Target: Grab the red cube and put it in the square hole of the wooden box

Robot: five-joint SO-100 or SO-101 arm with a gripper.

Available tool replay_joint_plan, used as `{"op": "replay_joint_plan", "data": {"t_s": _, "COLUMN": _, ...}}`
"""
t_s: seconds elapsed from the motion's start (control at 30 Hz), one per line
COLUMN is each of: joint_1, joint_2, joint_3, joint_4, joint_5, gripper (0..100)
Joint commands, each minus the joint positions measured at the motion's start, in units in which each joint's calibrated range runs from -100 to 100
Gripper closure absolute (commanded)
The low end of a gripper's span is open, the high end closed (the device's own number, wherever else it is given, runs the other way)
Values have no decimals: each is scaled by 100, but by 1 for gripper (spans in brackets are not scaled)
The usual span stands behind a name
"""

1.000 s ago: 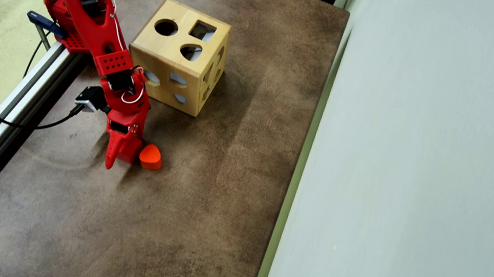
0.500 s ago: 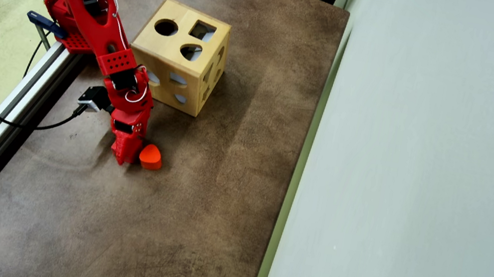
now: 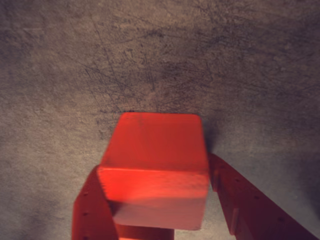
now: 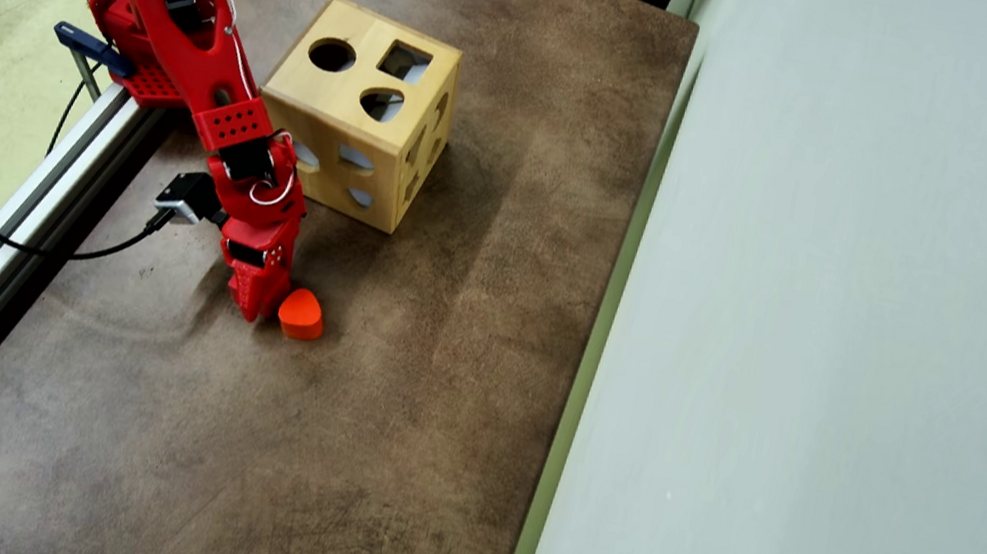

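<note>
In the wrist view, the red cube [image 3: 155, 167] sits between the two red fingers [image 3: 92, 210], one at its lower left and one along its right side. Both look to be touching its side faces, so the gripper [image 3: 160, 200] appears to pinch the cube, which is low over the scratched brown bench [image 3: 100, 60]. Whether the cube is already clear of the surface cannot be told here.

In the overhead view, the gripper [image 4: 258, 301] points down just beside the orange rounded block [image 4: 301, 312]; the cube itself is hidden under the arm. The wooden box [image 4: 358, 111] stands near, its square hole [image 4: 405, 61] on the top face beside the round one.

To do this step well, I judge the grip should be firm and centred before lifting straight up, clear of the orange block, keeping the cube's faces square to the hole.
</note>
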Motion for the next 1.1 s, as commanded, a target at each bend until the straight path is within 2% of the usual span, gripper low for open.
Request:
{"op": "replay_joint_plan", "data": {"t_s": 0.0, "joint_1": 41, "joint_2": -118, "joint_3": -91, "joint_4": 46, "joint_5": -15, "gripper": 80}}
{"op": "replay_joint_plan", "data": {"t_s": 0.23, "joint_1": 48, "joint_2": -127, "joint_3": -91, "joint_4": 46, "joint_5": -15, "gripper": 93}}
{"op": "replay_joint_plan", "data": {"t_s": 0.43, "joint_1": 48, "joint_2": -526, "joint_3": -82, "joint_4": 62, "joint_5": 20, "gripper": 97}}
{"op": "replay_joint_plan", "data": {"t_s": 0.63, "joint_1": 48, "joint_2": -1197, "joint_3": -73, "joint_4": 94, "joint_5": 49, "gripper": 97}}
{"op": "replay_joint_plan", "data": {"t_s": 0.83, "joint_1": 33, "joint_2": -1740, "joint_3": -118, "joint_4": 979, "joint_5": 63, "gripper": 97}}
{"op": "replay_joint_plan", "data": {"t_s": 1.07, "joint_1": -26, "joint_2": -2547, "joint_3": -180, "joint_4": 1976, "joint_5": 322, "gripper": 98}}
